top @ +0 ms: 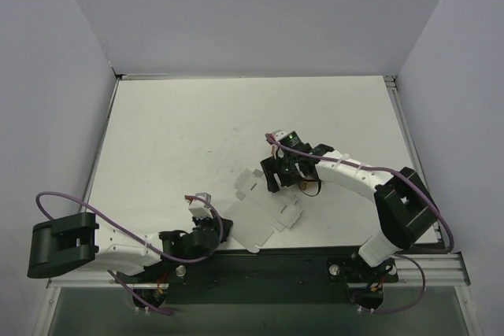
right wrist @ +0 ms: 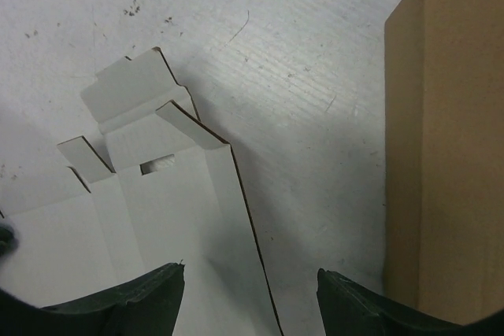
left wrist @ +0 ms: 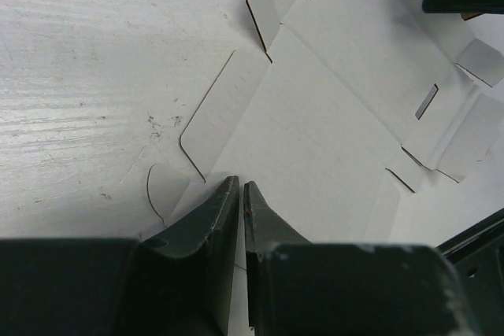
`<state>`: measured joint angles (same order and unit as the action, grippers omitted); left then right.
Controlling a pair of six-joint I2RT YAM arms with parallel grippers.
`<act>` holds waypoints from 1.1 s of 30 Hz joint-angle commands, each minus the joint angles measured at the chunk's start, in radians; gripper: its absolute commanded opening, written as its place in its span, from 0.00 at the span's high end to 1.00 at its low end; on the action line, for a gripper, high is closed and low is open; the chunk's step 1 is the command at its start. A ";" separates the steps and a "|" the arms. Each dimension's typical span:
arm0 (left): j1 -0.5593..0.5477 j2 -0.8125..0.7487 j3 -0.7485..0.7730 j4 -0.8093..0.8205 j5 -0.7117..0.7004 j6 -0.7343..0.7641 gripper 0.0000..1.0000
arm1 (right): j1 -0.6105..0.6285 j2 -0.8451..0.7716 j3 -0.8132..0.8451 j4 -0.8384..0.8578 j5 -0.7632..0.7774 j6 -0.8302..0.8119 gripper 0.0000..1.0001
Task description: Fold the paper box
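The paper box (top: pixel 260 214) is a white cutout blank with tabs and slots, lying mostly flat near the table's front edge. My left gripper (top: pixel 219 230) sits low at its near left corner. In the left wrist view its jaws (left wrist: pixel 241 182) are shut to a sliver, tips over the paper box (left wrist: pixel 315 116), with nothing visibly pinched. My right gripper (top: pixel 277 182) hangs open above the blank's far end. In the right wrist view its fingers (right wrist: pixel 250 269) straddle the long edge of the paper box (right wrist: pixel 157 202), where one small flap stands up.
A closed brown cardboard box (right wrist: pixel 445 155) stands just right of the right gripper, close to its right finger. White walls enclose the table (top: pixel 197 131) on three sides. Both arm bases sit on the black rail (top: pixel 260 269) at the near edge.
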<state>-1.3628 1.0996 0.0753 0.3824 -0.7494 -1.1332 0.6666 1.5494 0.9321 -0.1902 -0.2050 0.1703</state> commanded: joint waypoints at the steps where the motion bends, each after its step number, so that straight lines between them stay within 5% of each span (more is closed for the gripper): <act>1: -0.005 0.003 -0.040 -0.134 0.004 0.016 0.82 | -0.016 0.058 0.065 0.009 -0.089 -0.092 0.35; 15: -0.005 0.019 -0.034 -0.111 0.010 0.026 0.82 | -0.012 0.103 0.117 -0.031 -0.255 -0.146 0.71; 20: -0.007 0.020 -0.034 -0.103 0.013 0.035 0.82 | 0.024 0.080 0.096 -0.041 -0.246 -0.163 0.96; 26: -0.006 0.022 -0.029 -0.099 0.018 0.038 0.82 | 0.093 0.070 0.082 -0.043 -0.036 -0.206 0.95; 33: -0.007 0.005 -0.034 -0.103 0.019 0.039 0.82 | 0.085 0.120 0.088 -0.040 0.029 -0.241 0.89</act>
<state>-1.3666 1.0962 0.0753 0.3782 -0.7555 -1.1145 0.7380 1.6455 1.0229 -0.1913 -0.1905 -0.0425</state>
